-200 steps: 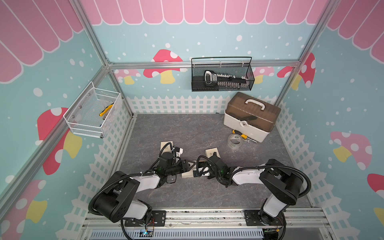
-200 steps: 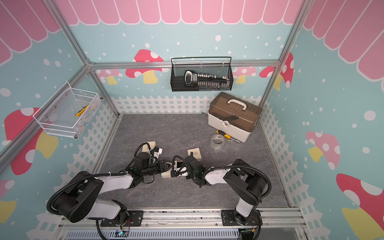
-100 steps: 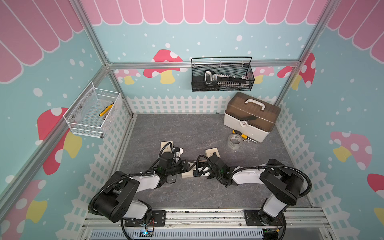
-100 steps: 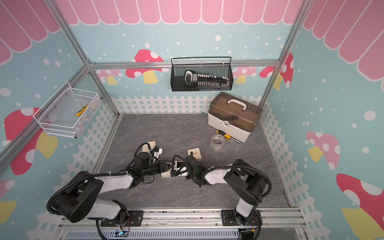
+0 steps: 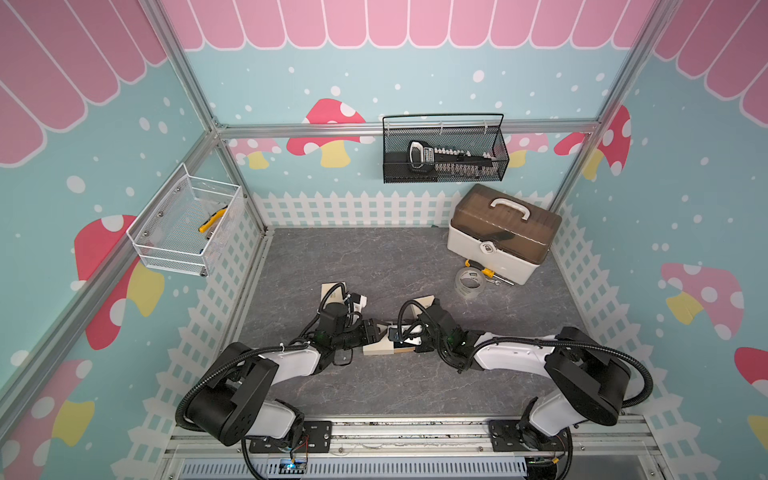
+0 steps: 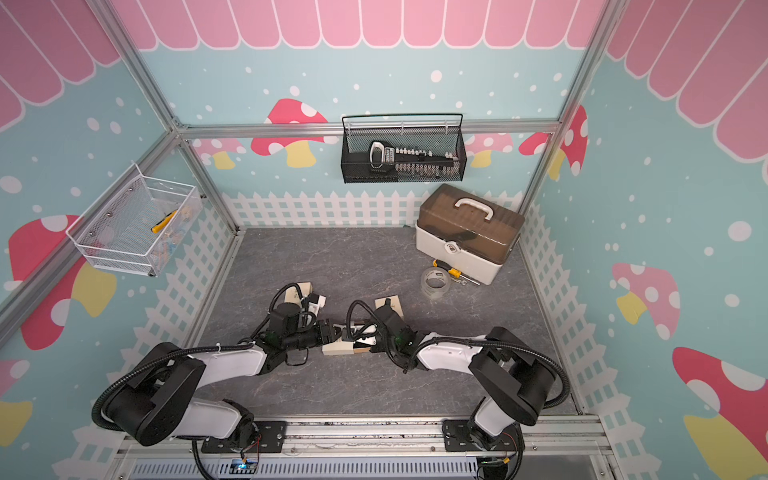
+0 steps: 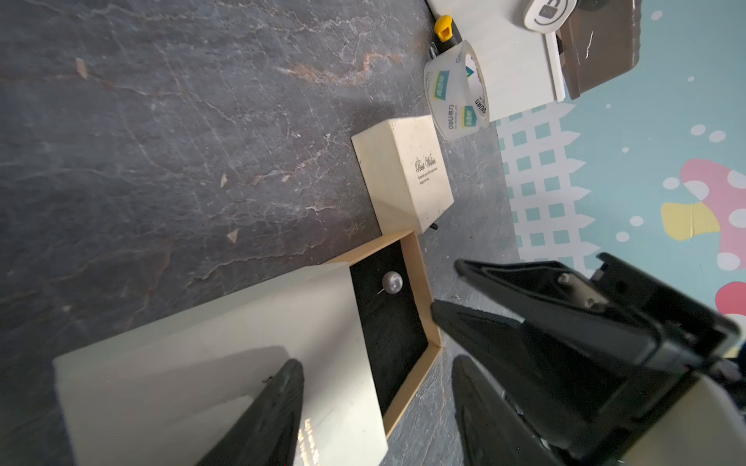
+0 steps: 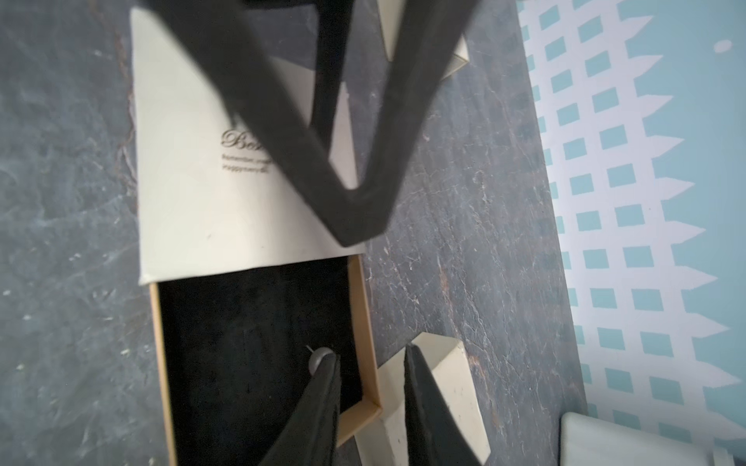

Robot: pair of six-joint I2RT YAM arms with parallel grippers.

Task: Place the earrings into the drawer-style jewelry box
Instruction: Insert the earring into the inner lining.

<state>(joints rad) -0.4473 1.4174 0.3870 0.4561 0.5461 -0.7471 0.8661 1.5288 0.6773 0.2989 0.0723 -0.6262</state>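
Both top views: jewelry box (image 5: 377,348) (image 6: 336,348) slid open; contents too small to confirm.
Left wrist view: one earring (image 7: 392,281) lies on the black lining of the drawer (image 7: 420,282). The left gripper (image 7: 376,362) is parted, one finger (image 7: 278,403) above the sleeve (image 7: 222,363).
Right wrist view: right gripper (image 8: 369,353) narrowly parted, astride the drawer wall beside the earring.

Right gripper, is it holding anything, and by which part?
Nothing. The right gripper is open; the pearl earring lies free in the drawer.
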